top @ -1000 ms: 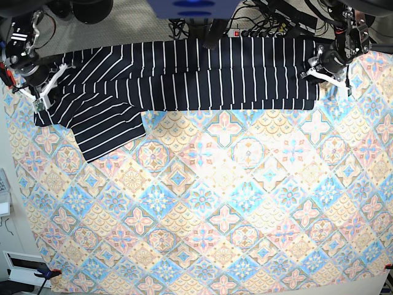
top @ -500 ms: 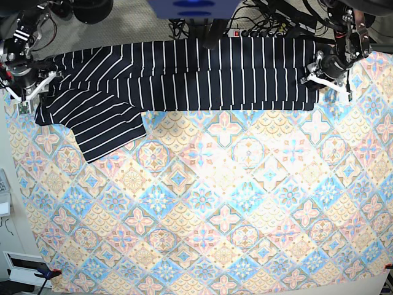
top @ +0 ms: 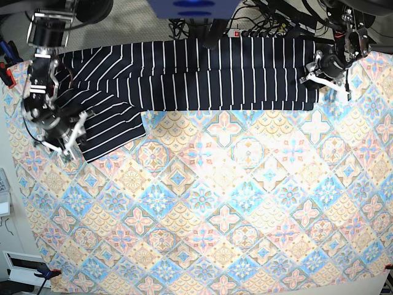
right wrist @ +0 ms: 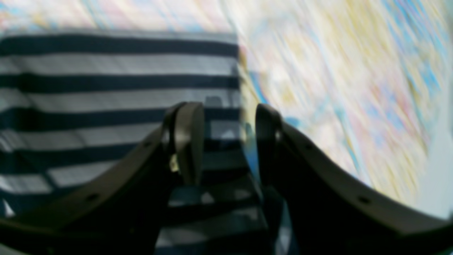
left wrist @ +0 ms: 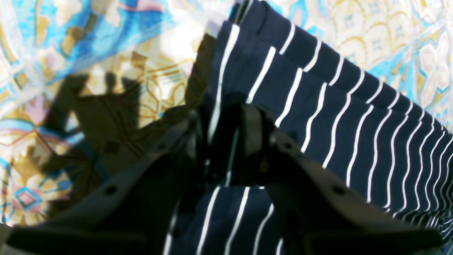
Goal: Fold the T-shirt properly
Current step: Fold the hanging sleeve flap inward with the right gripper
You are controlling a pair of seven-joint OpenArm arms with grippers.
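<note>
blur: right wrist view smeared, we can't read the tablecloth (right wrist: 336,88) beside the T-shirt (right wrist: 106,92) | hidden: left gripper (left wrist: 226,124) covers T-shirt corner | cut off: T-shirt's lower edge

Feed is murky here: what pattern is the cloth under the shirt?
Pastel diamond tiles, blue, peach and pink, on the cloth; clearest in the base view.

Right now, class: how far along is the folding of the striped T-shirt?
Done: the T-shirt lies folded lengthwise into a long band along the tablecloth's far edge. In hand: nothing; the left gripper hovers part open above the band's end, while the right gripper stands open over a splayed sleeve. Left: tucking that sleeve and folding the band across.
</note>
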